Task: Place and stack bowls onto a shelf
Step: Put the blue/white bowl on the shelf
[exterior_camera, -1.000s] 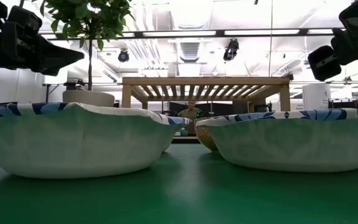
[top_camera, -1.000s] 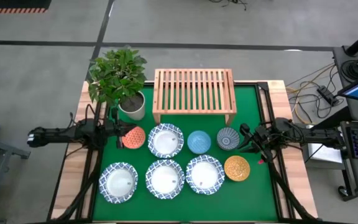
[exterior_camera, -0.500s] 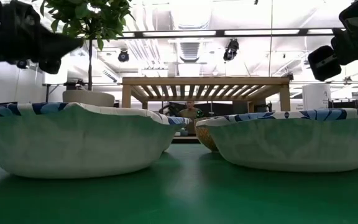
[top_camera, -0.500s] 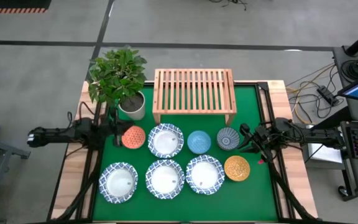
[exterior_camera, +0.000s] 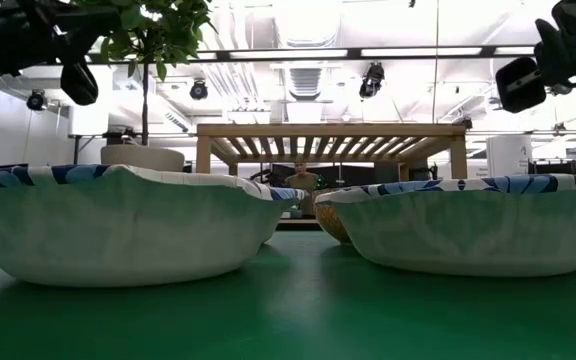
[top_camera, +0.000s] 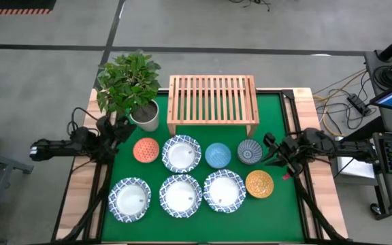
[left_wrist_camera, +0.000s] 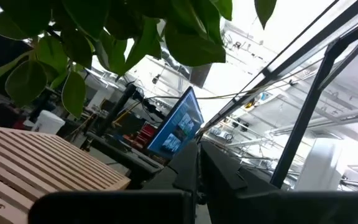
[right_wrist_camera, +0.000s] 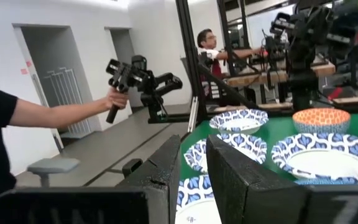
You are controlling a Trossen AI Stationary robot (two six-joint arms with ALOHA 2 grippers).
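Observation:
Eight bowls sit on the green mat in the high view. The far row holds the orange-red bowl (top_camera: 145, 150), a wide white bowl (top_camera: 181, 153), the light blue bowl (top_camera: 218, 155) and the dark patterned bowl (top_camera: 250, 152). The near row holds three wide white bowls (top_camera: 180, 196) and the golden yellow bowl (top_camera: 259, 184). The wooden shelf (top_camera: 211, 102) stands on its legs at the far edge, nothing on it. My left gripper (top_camera: 121, 128) is shut, raised left of the orange-red bowl and pointing upward. My right gripper (top_camera: 269, 151) hovers just right of the dark patterned bowl, open by a narrow gap.
A potted plant (top_camera: 133, 85) in a white pot (top_camera: 145, 116) stands at the far left corner beside the shelf, its leaves over my left gripper (left_wrist_camera: 199, 180). In the right wrist view a person's hand (right_wrist_camera: 114, 99) holds a hand-held gripper beyond the table.
My left gripper has drawn back from the orange-red bowl toward the table's left edge, risen and tipped upward toward the plant's leaves. The bowls have stayed where they were.

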